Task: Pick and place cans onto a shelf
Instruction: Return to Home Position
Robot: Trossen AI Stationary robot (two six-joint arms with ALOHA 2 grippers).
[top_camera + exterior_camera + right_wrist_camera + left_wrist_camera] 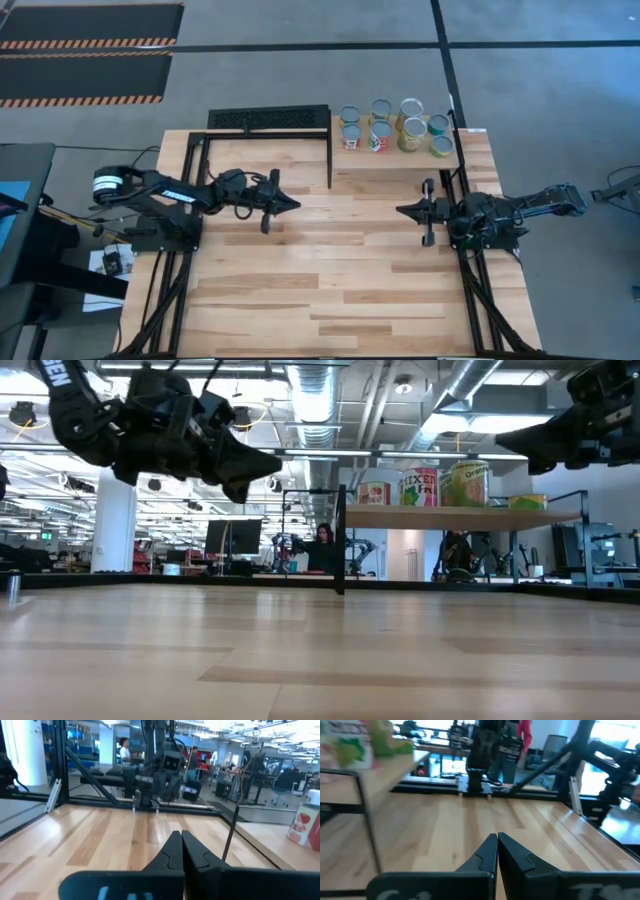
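**Wood shelf (395,152) carries the cans (381,137); both grippers closed and empty**

Standing over the table (330,290), I count eight cans in two rows on the shelf at its back right edge, just beside the black perforated rack (268,118). From table height only four of them show their labels, and the others are hidden behind that front row. The left wrist view catches the nearest labels as a blur, cut off at the frame's edge. The right wrist view has a single red-and-white tin, also cut off at the frame's edge. Most of the label wording is too small to read.

The left gripper (297,203) hangs in the air over the bare planks on the left half of the table. Its fingers (487,852) are pressed together tip to tip, with nothing between them. The right gripper (399,210) faces it from the right side, well apart from it. Its fingers (195,855) are also together and hold nothing. Neither gripper touches a can, the shelf or the tabletop.

A person (324,540) sits far back in the room beyond the table, too small to make out.
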